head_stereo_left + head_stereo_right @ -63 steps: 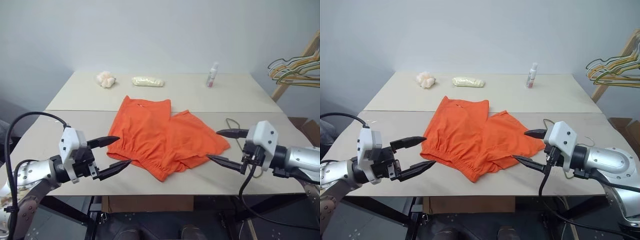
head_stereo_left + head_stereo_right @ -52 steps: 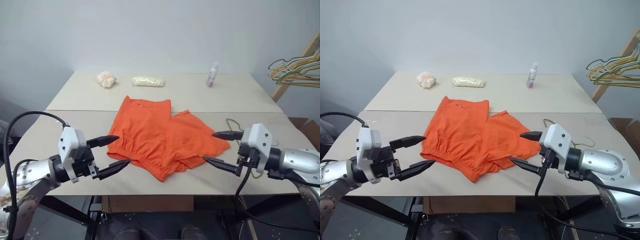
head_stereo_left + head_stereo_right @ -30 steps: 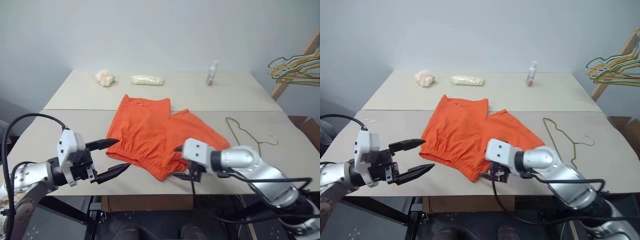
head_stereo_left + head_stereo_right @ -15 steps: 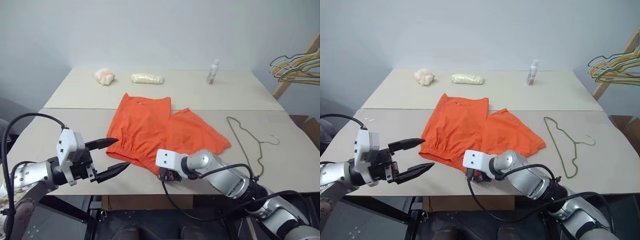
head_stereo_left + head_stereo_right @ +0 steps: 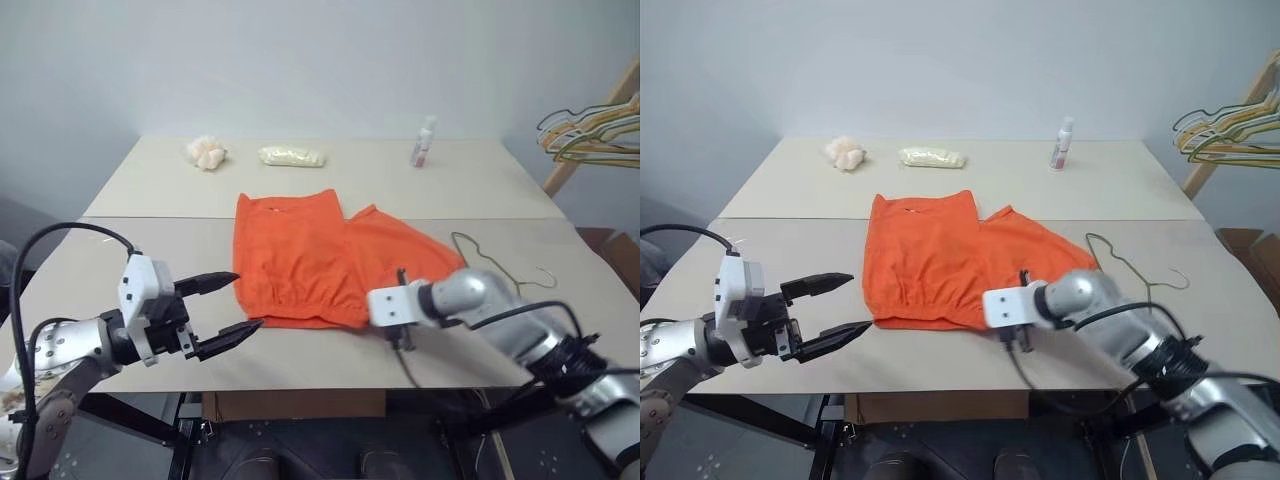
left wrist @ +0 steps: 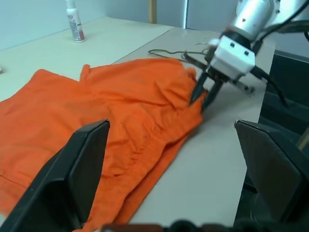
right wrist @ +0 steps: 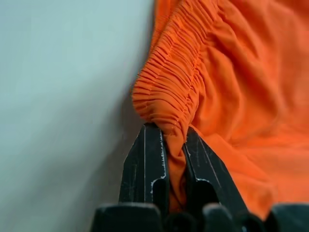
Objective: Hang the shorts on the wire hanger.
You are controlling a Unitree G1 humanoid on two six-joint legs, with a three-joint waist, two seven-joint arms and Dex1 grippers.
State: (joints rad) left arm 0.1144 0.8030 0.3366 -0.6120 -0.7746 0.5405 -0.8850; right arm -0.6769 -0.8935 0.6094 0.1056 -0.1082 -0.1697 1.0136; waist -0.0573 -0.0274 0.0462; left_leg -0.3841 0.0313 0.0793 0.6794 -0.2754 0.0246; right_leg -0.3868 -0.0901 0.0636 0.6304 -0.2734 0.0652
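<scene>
the shorts (image 5: 315, 260) are lying bright orange and rumpled in the middle of the frame on the table (image 5: 150, 190), gathered waistband toward the lower edge. the right gripper (image 7: 166, 145) is pinching a waistband corner, fingers clamped on the fabric. the left gripper (image 5: 228, 305), at lower left, is hanging wide apart, holding nothing. the wire hanger (image 5: 490, 262) is lying at centre right, beside the shorts

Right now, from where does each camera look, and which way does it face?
Head views: look forward and down at the table; both arms show.
Left wrist view: looks along the open left gripper at the shorts and right gripper.
Right wrist view: looks along its closed fingers, pinching the waistband.
All views share the shorts.
</scene>
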